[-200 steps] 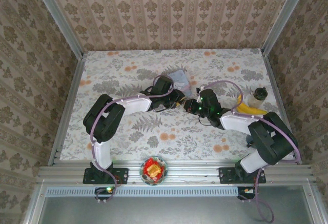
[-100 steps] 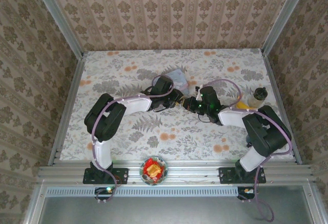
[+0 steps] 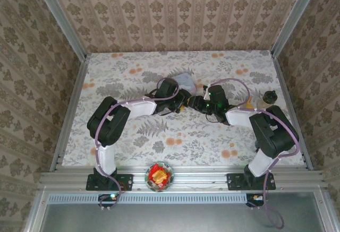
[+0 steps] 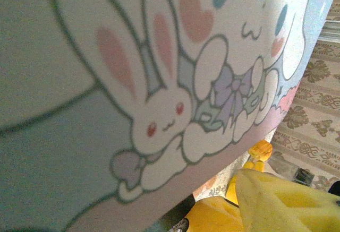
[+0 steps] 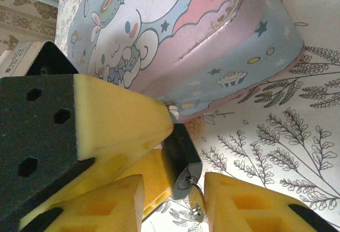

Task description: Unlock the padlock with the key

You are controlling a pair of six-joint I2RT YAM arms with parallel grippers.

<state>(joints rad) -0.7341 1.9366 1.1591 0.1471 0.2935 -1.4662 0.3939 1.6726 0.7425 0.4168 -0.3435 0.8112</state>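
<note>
The padlock (image 5: 179, 155) was a small dark squarish block with a silvery end, and the thin key (image 5: 194, 199) stuck out of that end. It sat mid-table, just beside the pale blue tin (image 5: 175, 35), which was printed with cartoon animals, stars and a cupcake. The tin's lettering was too cropped to read. Yellow pads (image 5: 122, 115) of the left gripper (image 3: 184, 102) flanked the lock, but I cannot tell whether they gripped it. The right gripper (image 5: 174, 204) stood narrowly parted, with the key in the gap.

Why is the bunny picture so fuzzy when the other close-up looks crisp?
Left wrist view: the cartoon tin sits very near the lens, so it blurs. Right wrist view: padlock and tablecloth print are sharp. Top view: even light, faint shadows.
</note>
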